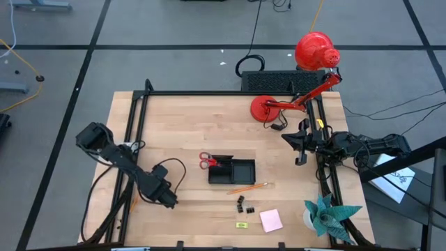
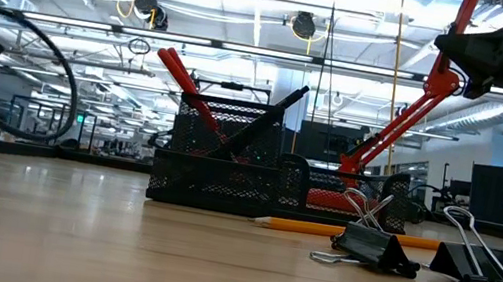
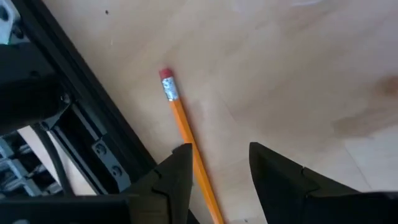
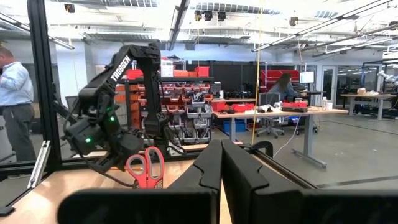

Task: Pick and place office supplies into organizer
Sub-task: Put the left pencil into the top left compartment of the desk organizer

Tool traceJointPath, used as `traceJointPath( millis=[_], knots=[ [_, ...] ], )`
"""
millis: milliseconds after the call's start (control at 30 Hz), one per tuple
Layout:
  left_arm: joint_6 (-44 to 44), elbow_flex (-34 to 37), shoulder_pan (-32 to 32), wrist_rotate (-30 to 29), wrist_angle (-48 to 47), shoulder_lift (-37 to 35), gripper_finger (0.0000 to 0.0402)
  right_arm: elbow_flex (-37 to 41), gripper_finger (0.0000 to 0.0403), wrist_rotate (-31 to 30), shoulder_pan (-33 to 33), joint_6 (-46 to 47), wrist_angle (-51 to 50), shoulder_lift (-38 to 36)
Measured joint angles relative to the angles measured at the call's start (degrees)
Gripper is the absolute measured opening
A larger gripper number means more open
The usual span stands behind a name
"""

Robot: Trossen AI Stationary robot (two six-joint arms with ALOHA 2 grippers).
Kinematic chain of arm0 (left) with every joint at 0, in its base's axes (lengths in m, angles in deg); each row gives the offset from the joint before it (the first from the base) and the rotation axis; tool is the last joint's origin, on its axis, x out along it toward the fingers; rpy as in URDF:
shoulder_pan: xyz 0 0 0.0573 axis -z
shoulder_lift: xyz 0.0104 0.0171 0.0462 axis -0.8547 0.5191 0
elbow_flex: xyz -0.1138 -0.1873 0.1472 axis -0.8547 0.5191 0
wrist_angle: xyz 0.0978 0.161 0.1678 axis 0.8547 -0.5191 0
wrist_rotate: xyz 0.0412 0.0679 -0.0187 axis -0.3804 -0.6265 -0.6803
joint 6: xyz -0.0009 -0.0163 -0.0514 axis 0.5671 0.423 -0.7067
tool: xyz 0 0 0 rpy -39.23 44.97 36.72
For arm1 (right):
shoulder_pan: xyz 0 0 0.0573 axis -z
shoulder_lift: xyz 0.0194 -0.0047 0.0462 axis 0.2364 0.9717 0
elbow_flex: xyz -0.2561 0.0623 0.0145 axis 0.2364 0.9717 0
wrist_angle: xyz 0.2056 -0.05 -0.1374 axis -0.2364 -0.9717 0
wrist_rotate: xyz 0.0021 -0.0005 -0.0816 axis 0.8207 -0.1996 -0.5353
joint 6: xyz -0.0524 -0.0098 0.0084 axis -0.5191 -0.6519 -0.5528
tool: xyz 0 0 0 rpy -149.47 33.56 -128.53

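Note:
My left gripper (image 1: pixel 166 197) is low over the table's near left part, open, pointing steeply down. In its wrist view an orange pencil (image 3: pixel 185 127) with a red eraser lies flat on the wood beside the black frame rail. It runs in between the fingers (image 3: pixel 217 167), close to one of them; whether that finger touches it I cannot tell. The black organizer (image 1: pixel 233 171) stands mid-table with the red-handled scissors (image 1: pixel 207 162) upright in it. A second pencil (image 1: pixel 251 187), black clips (image 1: pixel 244 205), a pink pad (image 1: pixel 271 220) and a yellow-green piece (image 1: pixel 242 225) lie near it. My right gripper (image 1: pixel 301 143) waits shut at the right.
The black frame rail (image 3: pixel 93 118) runs right beside the pencil and my left gripper. A red desk lamp (image 1: pixel 306 77) and a black ribbed box (image 1: pixel 275 80) stand at the far right, and a teal paper plant (image 1: pixel 327 216) at the near right corner.

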Motion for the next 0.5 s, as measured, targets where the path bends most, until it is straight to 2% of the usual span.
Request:
traceJointPath(
  millis=[300,500],
  knots=[
    [-2.2,4.9,-0.3,-0.3,5.8,-5.9,0.0164,0.0,0.0004,0.0,0.0,0.0,0.0,0.0],
    [-6.6,7.3,1.1,-1.7,6.1,-9.8,0.0164,0.0,0.0004,-0.1,0.0,0.0,0.0,0.0]
  ],
)
